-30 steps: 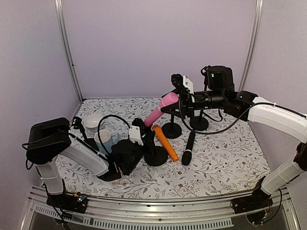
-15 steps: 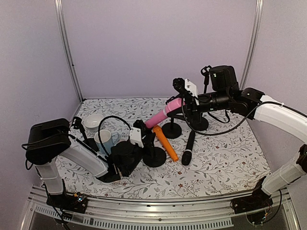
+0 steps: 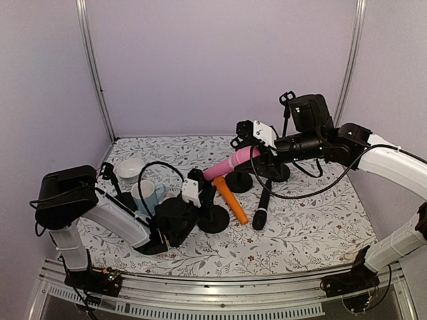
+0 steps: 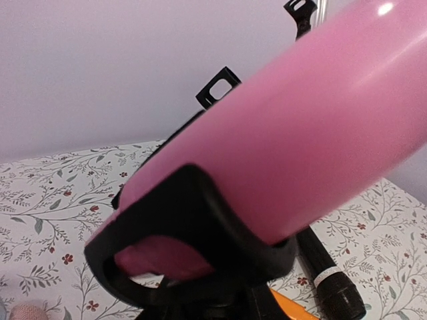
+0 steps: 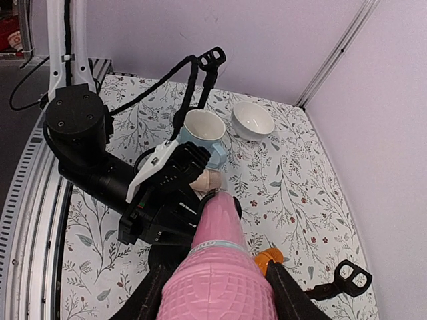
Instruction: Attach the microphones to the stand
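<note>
So the pink mic (image 3: 227,165) is clamped at its head end by the right fingers (image 3: 256,151), snug on both sides. It slants down away from them, tail resting in the clip of the stand (image 4: 193,233) right in front of the left fingers (image 3: 204,191). Those seem to be gripping something. Orange mic (image 3: 231,200) and black mic (image 3: 261,207) sit on the worktop (image 3: 307,220) between the two sets of fingers.

Pink mic (image 4: 300,133) blurred, cropped rt.
</note>
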